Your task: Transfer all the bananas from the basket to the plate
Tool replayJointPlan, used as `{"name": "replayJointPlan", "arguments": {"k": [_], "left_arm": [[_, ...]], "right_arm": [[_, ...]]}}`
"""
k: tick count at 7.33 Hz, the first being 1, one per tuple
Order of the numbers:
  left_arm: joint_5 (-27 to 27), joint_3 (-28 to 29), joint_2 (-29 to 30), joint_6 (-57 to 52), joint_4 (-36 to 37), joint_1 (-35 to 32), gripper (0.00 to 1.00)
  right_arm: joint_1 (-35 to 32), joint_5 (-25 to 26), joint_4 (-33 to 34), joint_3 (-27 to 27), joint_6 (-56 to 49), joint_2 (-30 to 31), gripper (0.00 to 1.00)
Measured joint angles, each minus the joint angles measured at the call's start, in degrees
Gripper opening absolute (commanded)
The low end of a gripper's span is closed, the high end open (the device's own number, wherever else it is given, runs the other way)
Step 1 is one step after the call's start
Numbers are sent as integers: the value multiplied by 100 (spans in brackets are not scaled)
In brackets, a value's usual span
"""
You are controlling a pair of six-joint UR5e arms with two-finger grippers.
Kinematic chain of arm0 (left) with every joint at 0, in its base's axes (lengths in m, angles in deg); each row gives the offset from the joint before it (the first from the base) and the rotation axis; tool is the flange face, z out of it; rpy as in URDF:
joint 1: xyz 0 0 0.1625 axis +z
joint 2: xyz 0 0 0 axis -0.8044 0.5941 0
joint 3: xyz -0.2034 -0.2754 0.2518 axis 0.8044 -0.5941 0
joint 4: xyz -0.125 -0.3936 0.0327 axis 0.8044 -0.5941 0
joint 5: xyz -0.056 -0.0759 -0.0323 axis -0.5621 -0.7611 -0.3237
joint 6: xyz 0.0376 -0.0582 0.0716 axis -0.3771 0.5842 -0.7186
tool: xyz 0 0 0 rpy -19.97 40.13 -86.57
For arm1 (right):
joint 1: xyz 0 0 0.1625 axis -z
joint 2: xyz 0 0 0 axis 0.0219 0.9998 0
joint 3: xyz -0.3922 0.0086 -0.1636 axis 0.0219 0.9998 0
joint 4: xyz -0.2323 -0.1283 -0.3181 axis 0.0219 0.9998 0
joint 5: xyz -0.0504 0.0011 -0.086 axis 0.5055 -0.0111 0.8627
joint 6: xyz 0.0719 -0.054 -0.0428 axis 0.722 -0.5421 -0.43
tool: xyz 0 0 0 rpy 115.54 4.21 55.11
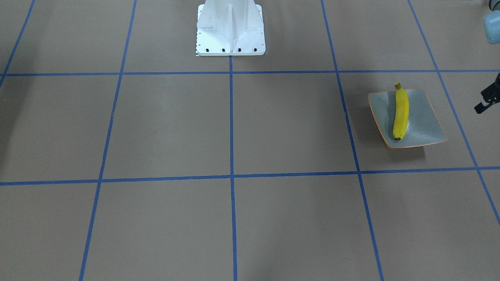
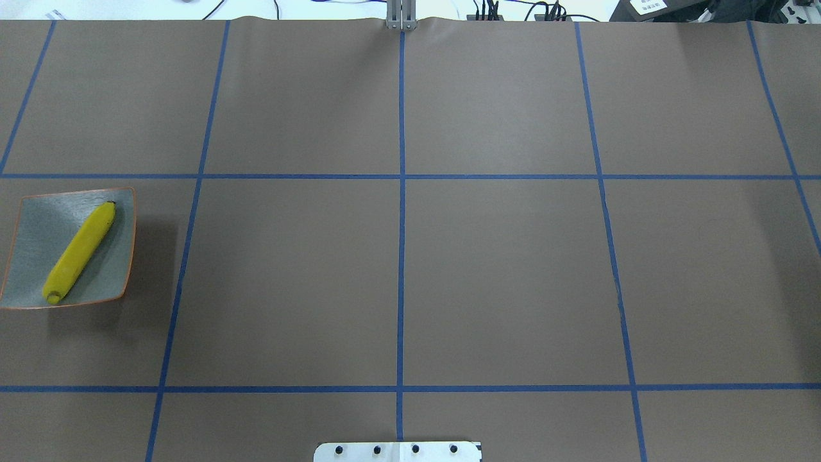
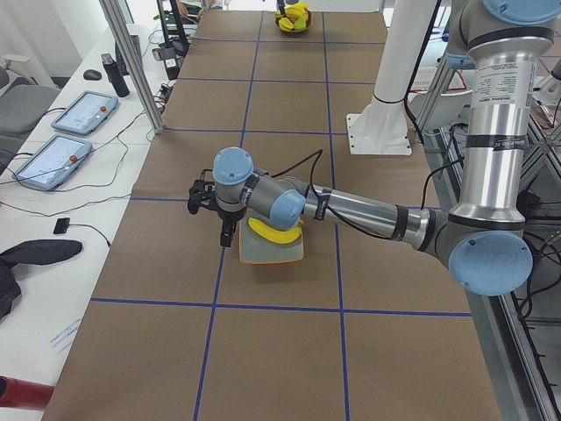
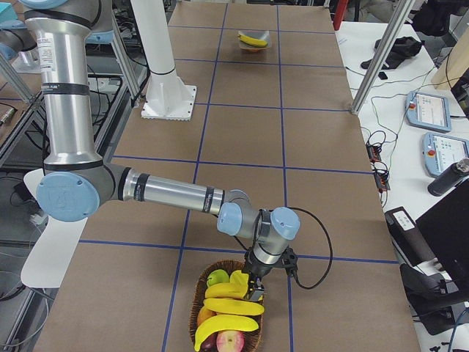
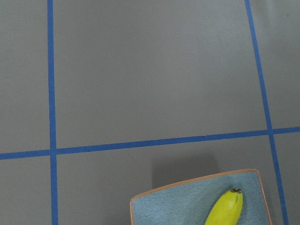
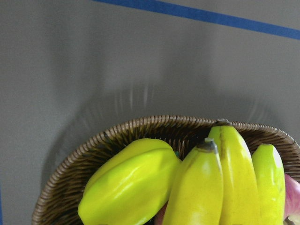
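Note:
The grey-green plate (image 1: 424, 121) with its orange rim holds one yellow banana (image 1: 401, 112) lying along its middle; the overhead view shows the plate (image 2: 38, 224) and banana (image 2: 80, 251) at the table's left edge. My left gripper (image 1: 483, 103) hangs just beside the plate, cut off by the frame edge, but it is wide open. At the table's other end the wicker basket (image 4: 199, 293) holds several bananas (image 4: 233, 306). My right gripper (image 4: 255, 286) sits low over the basket's near rim; it is open. The right wrist view shows bananas (image 6: 234, 173) close up.
The basket (image 6: 93, 145) also holds a yellow-green fruit (image 6: 126, 183), a green apple (image 4: 218, 277) and a red apple (image 4: 231, 341). The white robot base (image 1: 230, 29) stands at mid-table. Operators' desks with tablets (image 3: 66, 158) and cables run along the far side.

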Motion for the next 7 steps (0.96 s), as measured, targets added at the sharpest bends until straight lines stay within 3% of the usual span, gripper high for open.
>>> {"name": "replayJointPlan", "arguments": {"k": [1,3,7], "left_arm": [[0,-2,4,0,0,0,100],[0,-21,7,2,0,0,100],[-8,-68,7,76,0,0,100]], "right_arm": [[0,-1,1,51,-6,-17,83],[4,9,3,116,-17,-58,60],[9,29,-4,249,-115,-140,59]]}}
